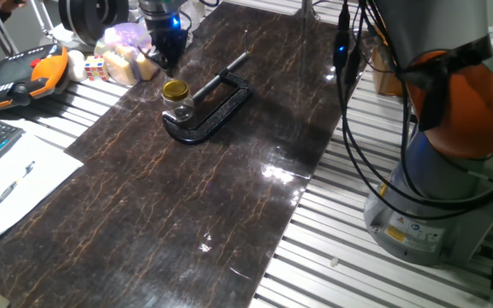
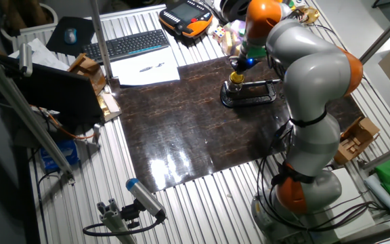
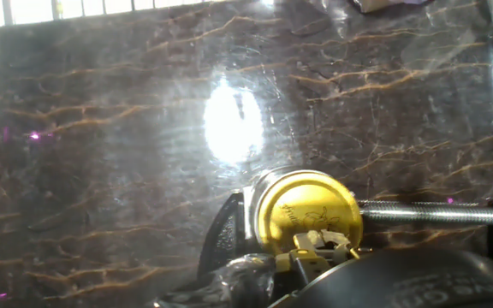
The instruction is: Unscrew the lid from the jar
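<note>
Stands upright on the dark marbled slab (image 1: 229, 188): the jar (image 1: 178, 109), short clear glass, neck axis vertical, mouth up. Sits held in the black C-clamp (image 1: 216, 107), which lies flat on the slab with its long axis running diagonally in one fixed view, screw handle toward the far right, curved frame toward the near left. Caps the jar squarely: the lid (image 1: 175, 90), gold-yellow, flat face up, seated level on the neck, not lifted.

From the other fixed view, same arrangement: jar (image 2: 235, 88) at the left end of the clamp (image 2: 252, 95), threaded screw pointing right toward the robot's grey body.

Hangs above and just behind the jar in one fixed view: the gripper (image 1: 168, 53), blue light glowing on its body, fingers pointing down, apart from the lid. The fingers are closed.

In the hand view, lid (image 3: 306, 214) seen from above, low in the picture, with a faint printed mark on top; clamp screw (image 3: 426, 214) runs horizontally off to the right from beside it. Bright glare on the slab above.
</note>
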Controlling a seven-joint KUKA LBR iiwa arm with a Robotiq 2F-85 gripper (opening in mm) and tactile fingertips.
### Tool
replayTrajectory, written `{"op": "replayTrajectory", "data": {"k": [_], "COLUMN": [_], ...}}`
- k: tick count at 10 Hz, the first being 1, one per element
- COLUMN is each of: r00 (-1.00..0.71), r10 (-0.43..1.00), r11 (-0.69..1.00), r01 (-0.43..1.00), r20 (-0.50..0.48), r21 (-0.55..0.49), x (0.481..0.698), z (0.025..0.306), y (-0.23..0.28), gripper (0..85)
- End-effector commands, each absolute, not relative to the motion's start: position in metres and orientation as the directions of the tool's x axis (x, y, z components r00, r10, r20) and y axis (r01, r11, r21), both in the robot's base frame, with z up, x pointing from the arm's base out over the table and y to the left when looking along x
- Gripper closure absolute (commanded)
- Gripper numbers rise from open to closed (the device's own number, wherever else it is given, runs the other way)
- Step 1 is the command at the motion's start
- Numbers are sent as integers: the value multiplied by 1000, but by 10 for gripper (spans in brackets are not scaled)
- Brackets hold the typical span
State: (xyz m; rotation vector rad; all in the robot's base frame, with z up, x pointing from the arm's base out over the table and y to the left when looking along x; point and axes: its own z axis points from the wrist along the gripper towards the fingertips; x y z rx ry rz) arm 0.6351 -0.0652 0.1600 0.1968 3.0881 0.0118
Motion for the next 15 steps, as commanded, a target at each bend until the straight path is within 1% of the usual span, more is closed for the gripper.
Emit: {"op": "replayTrajectory", "data": {"k": [1, 2, 3, 4, 5, 6, 7, 8, 10, 11, 13, 15], "r00": [-987, -978, -957, -942, -959, -940, -863, -796, -682, -568, -451, -292], "r10": [157, 204, 290, 334, 275, 332, 501, 605, 732, 823, 892, 956], "r11": [988, 979, 957, 943, 961, 943, 865, 795, 681, 568, 452, 293], "r01": [157, 203, 290, 333, 273, 329, 497, 603, 731, 821, 891, 955], "r20": [-40, -33, -28, -22, -69, -79, -61, -16, 5, -10, -27, -31], "r21": [14, 15, 15, 18, 34, 46, 64, 60, 51, 57, 50, 44], "x": [635, 636, 636, 636, 634, 636, 637, 637, 637, 638, 638, 638], "z": [160, 159, 159, 158, 160, 160, 158, 158, 160, 161, 164, 165], "y": [-65, -64, -64, -64, -64, -64, -64, -63, -63, -63, -63, -64], "gripper": [833, 810, 793, 793, 793, 833, 843, 843, 843, 843, 833, 843]}}
